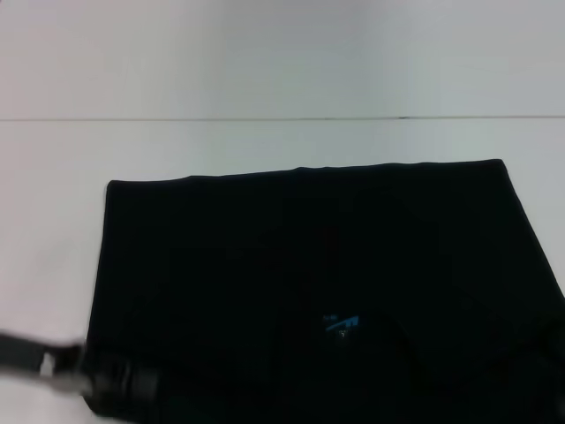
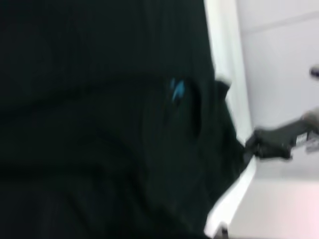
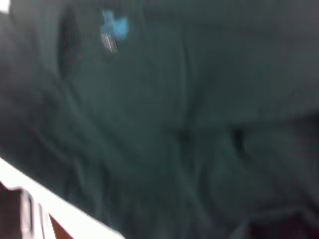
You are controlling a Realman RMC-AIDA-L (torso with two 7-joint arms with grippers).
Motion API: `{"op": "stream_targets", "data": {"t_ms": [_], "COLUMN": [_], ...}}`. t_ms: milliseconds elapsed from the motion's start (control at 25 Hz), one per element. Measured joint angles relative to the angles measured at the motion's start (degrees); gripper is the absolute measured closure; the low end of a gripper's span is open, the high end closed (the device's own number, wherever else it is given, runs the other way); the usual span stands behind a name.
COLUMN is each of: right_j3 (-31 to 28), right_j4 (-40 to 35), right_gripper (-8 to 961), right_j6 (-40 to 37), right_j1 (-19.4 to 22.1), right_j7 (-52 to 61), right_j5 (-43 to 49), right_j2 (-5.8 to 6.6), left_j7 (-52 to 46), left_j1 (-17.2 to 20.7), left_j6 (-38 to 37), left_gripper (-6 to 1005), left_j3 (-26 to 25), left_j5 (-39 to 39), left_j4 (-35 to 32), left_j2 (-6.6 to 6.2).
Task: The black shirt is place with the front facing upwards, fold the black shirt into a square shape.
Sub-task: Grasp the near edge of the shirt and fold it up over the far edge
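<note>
One small blue neck label [image 1: 342, 324], unreadable, marks the black shirt [image 1: 309, 265]; the right end effector is closed on it; the left end effector's state cannot be told.

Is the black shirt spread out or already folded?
Cannot tell fully: the black shirt lies flat in its far part with straight far and side edges, no sleeves showing; the left tool is at its near corner.

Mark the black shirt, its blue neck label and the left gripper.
black shirt [image 1: 265, 247], head view, flat middle of the cloth.
blue neck label [image 1: 341, 324], head view, label centre.
left gripper [image 1: 119, 382], head view, at the shirt's near-left corner.
</note>
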State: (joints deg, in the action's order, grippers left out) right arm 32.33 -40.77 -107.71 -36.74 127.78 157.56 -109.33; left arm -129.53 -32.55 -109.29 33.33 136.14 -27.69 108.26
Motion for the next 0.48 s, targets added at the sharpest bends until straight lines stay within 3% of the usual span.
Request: {"op": "stream_targets", "data": {"t_ms": [280, 480], "right_j3": [-11.01, -11.44], "right_j4": [0.50, 4.63], "right_gripper": [897, 897], "right_j6": [5.43, 16.48], "right_j1": [-1.72, -1.25], "right_j7": [3.48, 4.12], "right_j5": [-10.48, -21.47], "right_j2": [2.36, 1.57], "left_j7": [-2.58, -2.16], "left_j1": [-3.10, -3.35], "left_j6": [9.99, 20.42], "left_gripper": [949, 950], "left_j3": [-15.54, -20.79], "left_j5": [-0.04, -3.01], "left_j4": [0.05, 0.45], "left_j2": [-0.68, 1.04]}}
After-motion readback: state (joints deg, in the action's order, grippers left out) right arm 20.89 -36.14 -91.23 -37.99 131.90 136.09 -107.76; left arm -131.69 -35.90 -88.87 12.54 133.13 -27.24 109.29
